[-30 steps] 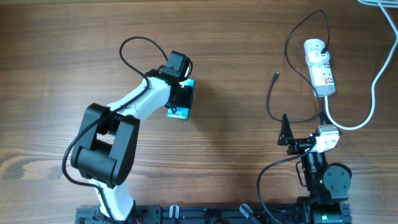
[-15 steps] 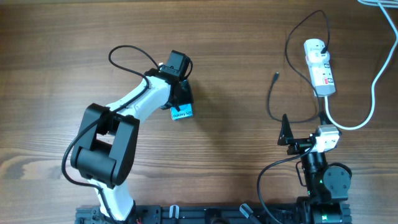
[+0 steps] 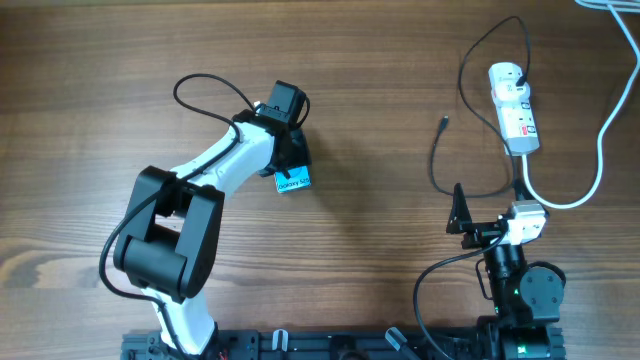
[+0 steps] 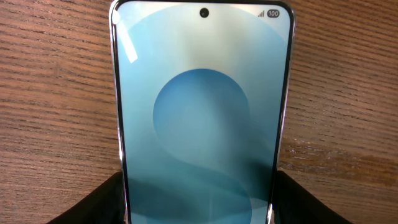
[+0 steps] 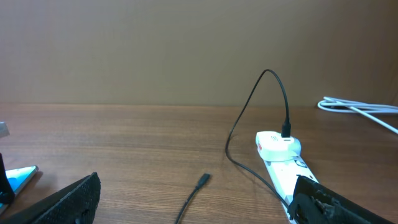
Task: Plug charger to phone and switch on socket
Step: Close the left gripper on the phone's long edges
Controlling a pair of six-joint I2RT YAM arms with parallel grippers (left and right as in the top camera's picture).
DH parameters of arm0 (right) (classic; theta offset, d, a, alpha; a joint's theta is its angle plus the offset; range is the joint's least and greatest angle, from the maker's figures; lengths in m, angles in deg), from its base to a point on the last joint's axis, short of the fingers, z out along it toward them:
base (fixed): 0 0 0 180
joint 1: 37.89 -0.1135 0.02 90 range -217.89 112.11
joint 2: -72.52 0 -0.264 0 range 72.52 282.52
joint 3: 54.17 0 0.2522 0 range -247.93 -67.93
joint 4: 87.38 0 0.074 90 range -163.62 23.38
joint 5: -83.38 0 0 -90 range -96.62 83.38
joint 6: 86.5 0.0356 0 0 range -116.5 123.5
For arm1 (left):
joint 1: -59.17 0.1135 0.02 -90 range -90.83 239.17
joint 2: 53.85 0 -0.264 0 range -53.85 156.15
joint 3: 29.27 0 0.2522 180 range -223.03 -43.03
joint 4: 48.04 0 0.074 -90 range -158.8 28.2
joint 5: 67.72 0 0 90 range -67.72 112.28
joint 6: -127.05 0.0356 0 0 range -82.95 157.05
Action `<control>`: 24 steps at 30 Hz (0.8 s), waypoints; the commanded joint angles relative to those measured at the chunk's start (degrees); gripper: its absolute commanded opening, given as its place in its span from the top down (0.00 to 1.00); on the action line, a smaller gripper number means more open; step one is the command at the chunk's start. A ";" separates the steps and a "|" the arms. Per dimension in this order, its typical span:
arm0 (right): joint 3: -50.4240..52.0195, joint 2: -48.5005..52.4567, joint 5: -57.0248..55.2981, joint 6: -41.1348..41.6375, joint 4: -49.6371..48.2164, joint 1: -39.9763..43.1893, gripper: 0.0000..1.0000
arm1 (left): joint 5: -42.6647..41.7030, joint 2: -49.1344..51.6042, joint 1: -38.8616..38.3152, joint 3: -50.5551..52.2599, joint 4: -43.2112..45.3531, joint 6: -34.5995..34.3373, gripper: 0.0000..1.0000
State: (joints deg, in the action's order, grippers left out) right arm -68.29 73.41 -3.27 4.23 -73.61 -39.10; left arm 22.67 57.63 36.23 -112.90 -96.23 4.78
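The phone (image 3: 292, 181) has a cyan screen and fills the left wrist view (image 4: 202, 118). My left gripper (image 3: 287, 158) is shut on its long edges, with one dark finger on each side at the bottom of the left wrist view (image 4: 202, 208). The socket (image 3: 514, 108) is a white power strip at the far right, also seen in the right wrist view (image 5: 292, 180). The charger's white adapter (image 5: 278, 144) sits in the socket. Its black cable loops to a free plug tip (image 3: 444, 123) lying on the table (image 5: 202, 180). My right gripper (image 3: 490, 208) is open and empty near the front edge (image 5: 199, 211).
A thick white lead (image 3: 600, 150) runs from the socket to the far right corner and also shows in the right wrist view (image 5: 354, 107). The left arm's own black cable (image 3: 205, 85) arcs beside it. The wooden table (image 3: 380, 260) lies between the arms.
My left gripper has turned and shifted slightly with the phone, so less of the phone shows below it and its end is angled. The right arm, cable and socket have not moved.
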 commanded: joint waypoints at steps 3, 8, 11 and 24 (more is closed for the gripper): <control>0.07 -0.68 -0.79 -0.66 -0.13 -0.07 0.00 | -1.77 1.79 -0.35 1.29 0.26 -1.62 0.76; 0.07 -0.68 -0.79 -0.66 -0.13 -0.07 0.00 | -1.75 1.79 -2.10 1.29 1.51 -1.62 0.76; 0.07 -0.68 -0.79 -0.66 -0.13 -0.07 0.00 | -0.07 1.79 -3.85 1.29 2.34 -1.62 0.76; 0.07 -0.46 -0.79 -0.68 -0.13 -0.07 0.00 | 2.97 1.79 -6.47 1.29 2.34 -1.62 0.74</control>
State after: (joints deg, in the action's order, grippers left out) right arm -68.29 73.41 -3.27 4.23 -73.61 -39.10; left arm 25.46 57.74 30.02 -112.72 -93.89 4.45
